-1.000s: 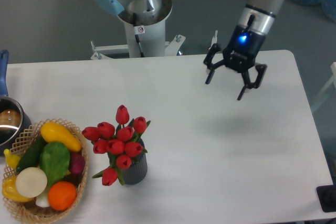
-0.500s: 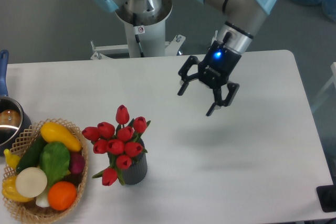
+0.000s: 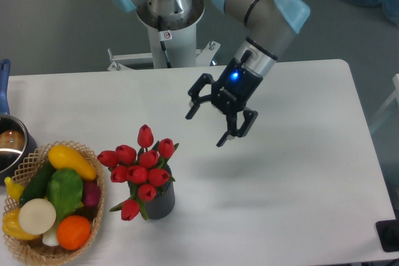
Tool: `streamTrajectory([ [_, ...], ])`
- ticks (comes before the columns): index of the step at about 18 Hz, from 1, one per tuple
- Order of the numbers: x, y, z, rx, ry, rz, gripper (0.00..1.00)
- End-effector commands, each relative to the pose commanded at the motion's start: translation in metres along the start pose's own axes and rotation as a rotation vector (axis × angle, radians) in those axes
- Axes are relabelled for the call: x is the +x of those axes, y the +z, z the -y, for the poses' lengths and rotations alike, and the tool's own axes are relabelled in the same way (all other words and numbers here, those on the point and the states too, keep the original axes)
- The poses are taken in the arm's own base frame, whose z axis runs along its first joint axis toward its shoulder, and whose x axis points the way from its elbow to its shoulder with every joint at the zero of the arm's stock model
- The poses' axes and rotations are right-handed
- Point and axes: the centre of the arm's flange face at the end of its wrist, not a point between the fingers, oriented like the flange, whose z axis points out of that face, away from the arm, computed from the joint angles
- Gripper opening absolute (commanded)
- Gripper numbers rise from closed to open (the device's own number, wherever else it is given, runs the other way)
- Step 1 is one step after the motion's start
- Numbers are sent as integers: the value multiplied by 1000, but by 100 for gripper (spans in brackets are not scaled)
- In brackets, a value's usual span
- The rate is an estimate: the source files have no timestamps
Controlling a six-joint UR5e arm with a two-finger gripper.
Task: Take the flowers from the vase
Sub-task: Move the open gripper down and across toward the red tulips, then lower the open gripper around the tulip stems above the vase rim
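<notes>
1. Camera view: we see the flowers (image 3: 139,166) standing upright in the vase (image 3: 159,200) on the surface (image 3: 280,179).
2. Basket (image 3: 25,250) holds vegetables.
3. Our hand (image 3: 206,126) hovers spread, empty, up-right of the tulips.

Ten tulips (image 3: 138,169) — one vase (image 3: 161,202), basket (image 3: 25,250), pot (image 3: 10,147)

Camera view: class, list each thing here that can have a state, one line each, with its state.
gripper: open, empty, in the air to the right of and above the tulips
red tulips: standing in the vase, not gripped
dark grey vase: upright on the table, holding the tulips
wicker basket: full of vegetables
steel pot: upright, at the left edge
</notes>
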Motion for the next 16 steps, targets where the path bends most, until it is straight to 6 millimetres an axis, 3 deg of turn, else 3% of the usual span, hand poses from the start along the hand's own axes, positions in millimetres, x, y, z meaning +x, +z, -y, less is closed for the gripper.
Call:
streamTrajectory([
  [10, -4, 35, 8, 84, 50, -38, 100],
  [16, -10, 56, -1, 127, 59, -61, 100],
])
